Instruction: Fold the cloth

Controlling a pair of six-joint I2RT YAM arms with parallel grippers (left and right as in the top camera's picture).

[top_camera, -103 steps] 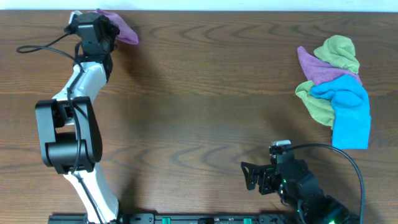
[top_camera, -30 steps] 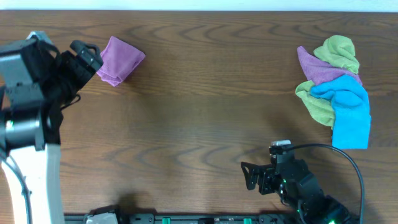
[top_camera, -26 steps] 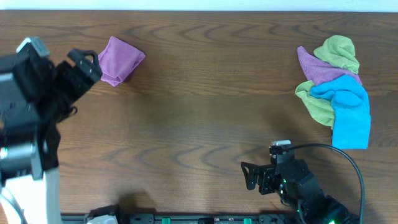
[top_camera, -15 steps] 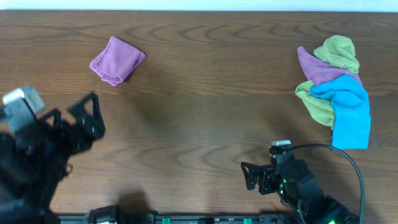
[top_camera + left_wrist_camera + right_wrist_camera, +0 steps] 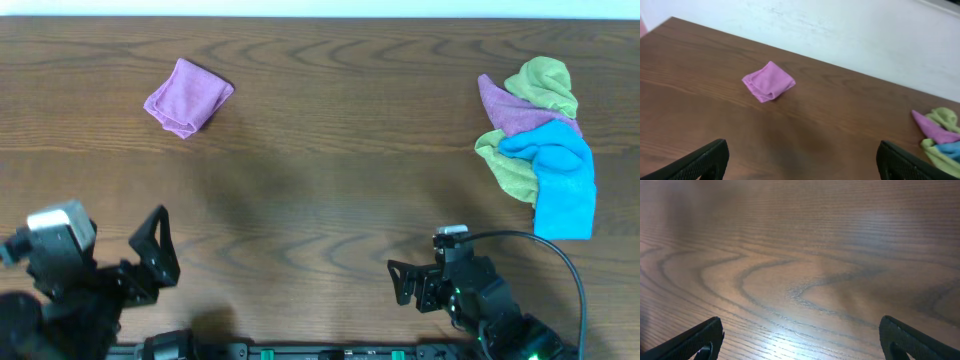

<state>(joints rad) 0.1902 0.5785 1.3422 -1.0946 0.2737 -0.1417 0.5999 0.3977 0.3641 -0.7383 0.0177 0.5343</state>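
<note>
The cloth is lilac and lies folded into a small, slightly skewed square on the far left of the wooden table; the left wrist view shows the cloth well ahead, alone on the wood. My left gripper is open and empty, far back from it near the table's front left edge, where one of its fingers shows in the overhead view. My right gripper is open over bare wood at the front right, and one of its fingers points left.
A heap of cloths lies at the far right: olive-green ones, a purple one and a bright blue one. The heap's edge shows at the right of the left wrist view. A black cable loops by the right arm.
My left arm has drawn back from the cloth at the far left to the front left edge, leaving the cloth folded on the table. The right arm has not moved.
</note>
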